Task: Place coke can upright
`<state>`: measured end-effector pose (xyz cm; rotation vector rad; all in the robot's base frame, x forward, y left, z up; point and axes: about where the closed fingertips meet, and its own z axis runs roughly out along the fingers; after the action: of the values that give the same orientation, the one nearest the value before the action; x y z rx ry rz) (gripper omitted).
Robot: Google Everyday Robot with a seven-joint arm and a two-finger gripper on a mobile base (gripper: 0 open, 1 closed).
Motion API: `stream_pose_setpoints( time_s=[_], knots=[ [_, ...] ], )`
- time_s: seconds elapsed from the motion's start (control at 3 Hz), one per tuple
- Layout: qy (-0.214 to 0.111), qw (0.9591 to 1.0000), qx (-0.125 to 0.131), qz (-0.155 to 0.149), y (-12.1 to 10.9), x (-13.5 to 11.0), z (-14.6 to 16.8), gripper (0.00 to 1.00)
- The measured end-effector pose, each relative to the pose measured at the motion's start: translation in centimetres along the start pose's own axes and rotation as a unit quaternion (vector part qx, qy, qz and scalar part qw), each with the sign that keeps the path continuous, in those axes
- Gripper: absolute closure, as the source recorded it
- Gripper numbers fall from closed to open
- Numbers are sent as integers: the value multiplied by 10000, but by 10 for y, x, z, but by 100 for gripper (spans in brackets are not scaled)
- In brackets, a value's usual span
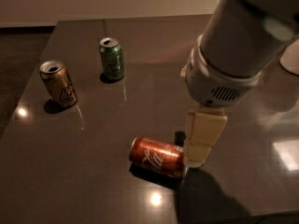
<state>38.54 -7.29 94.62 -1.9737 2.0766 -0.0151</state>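
The coke can (156,156), red with white script, lies on its side on the dark glossy table (93,171), near the front edge. Its silver end faces right. My gripper (195,158) hangs from the large white arm (233,55) and is open, still well above the table, not yet down at the can. The arm covers the table's right side and part of the area behind the can.
A green can (112,59) stands upright at the back left. A golden-brown can (58,83) stands upright further left, near the table's left edge. Bright light reflections dot the table top. The floor lies beyond the left edge.
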Motion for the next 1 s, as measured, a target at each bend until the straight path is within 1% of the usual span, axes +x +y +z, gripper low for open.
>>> stream_pose_setpoints(
  time_s=[0.33,0.67,1.0],
  knots=[
    [263,9996,-12,-100,11,-15,25,0],
    [567,9983,-27,-134,17,-27,54,0],
    [725,9972,-171,-60,19,-32,74,0]
  ],
)
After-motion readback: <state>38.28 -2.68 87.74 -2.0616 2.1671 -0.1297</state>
